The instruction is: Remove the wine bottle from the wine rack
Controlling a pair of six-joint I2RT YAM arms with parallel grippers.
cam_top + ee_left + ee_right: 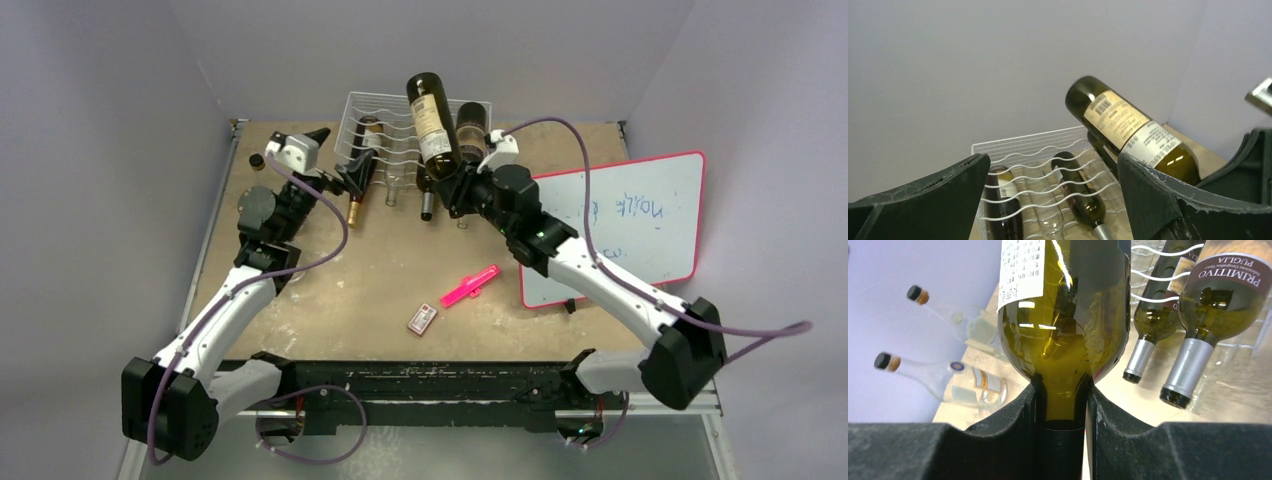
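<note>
My right gripper is shut on the neck of a dark green wine bottle. It holds the bottle tilted up, base high, above the front of the white wire wine rack. In the right wrist view the fingers clamp the neck just below the bottle's shoulder. My left gripper is open and empty at the rack's left front corner. In its wrist view it faces the rack, with the lifted bottle up at the right.
Three dark bottles and two clear ones lie in the rack. Two clear corked bottles stand left of it. A pink-framed whiteboard, a pink marker and a small card lie on the table.
</note>
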